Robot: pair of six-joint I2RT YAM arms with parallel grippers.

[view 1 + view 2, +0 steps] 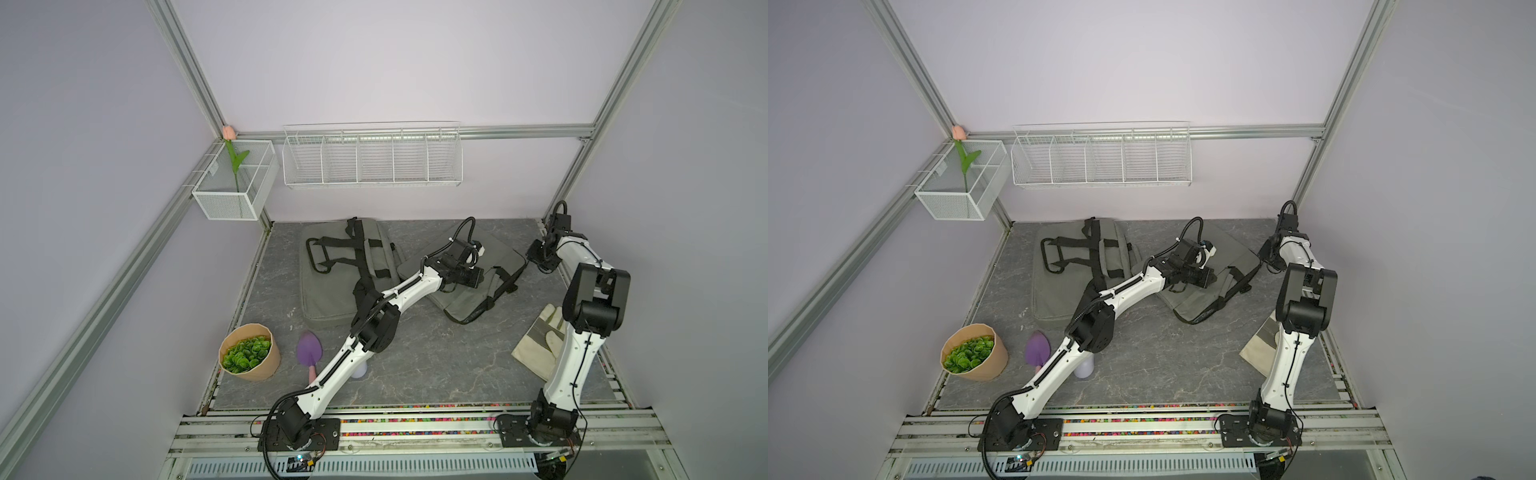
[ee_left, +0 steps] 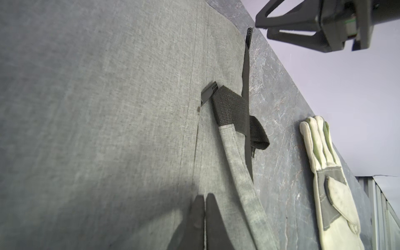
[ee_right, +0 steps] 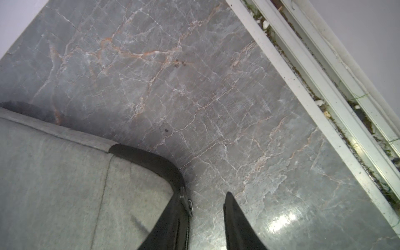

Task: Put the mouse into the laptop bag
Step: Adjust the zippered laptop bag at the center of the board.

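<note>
- left gripper (image 2: 204,195) pressed together, tips down on laptop bag (image 1: 503,257) cloth, likely to keep bag from sliding
- right gripper (image 3: 205,195) spread at bag corner, beside zipper pull (image 3: 190,204), likely to open it
- mouse not clear: maybe pale purple lump (image 1: 359,370) on desk (image 1: 436,357), under left arm (image 1: 332,374)

No text, brand, number or sign is legible in any view: the grey fabric of the laptop bag (image 2: 108,108) carries no readable marking, and the small white tag (image 1: 214,168) on the wall-mounted mesh basket (image 1: 228,205) is too small to read in both top views.
</note>
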